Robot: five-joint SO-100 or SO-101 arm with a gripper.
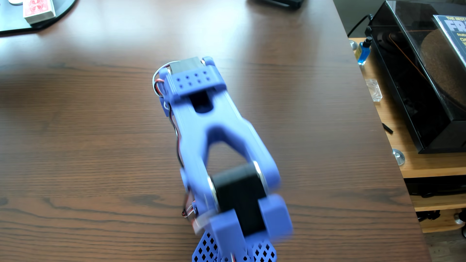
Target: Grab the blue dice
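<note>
In the other view, only the back of my blue plastic arm shows. It stretches from its perforated base at the bottom edge up to the wrist block near the middle of the brown wooden table. The lower part of the arm is blurred. The gripper hangs somewhere under the wrist block and is hidden by it. The blue dice is out of view, and I cannot tell whether the arm covers it.
A red card box rests on a black mat at the top left. A dark object lies at the top edge. Past the table's right edge stands a wooden shelf with a black turntable and a small blue bottle.
</note>
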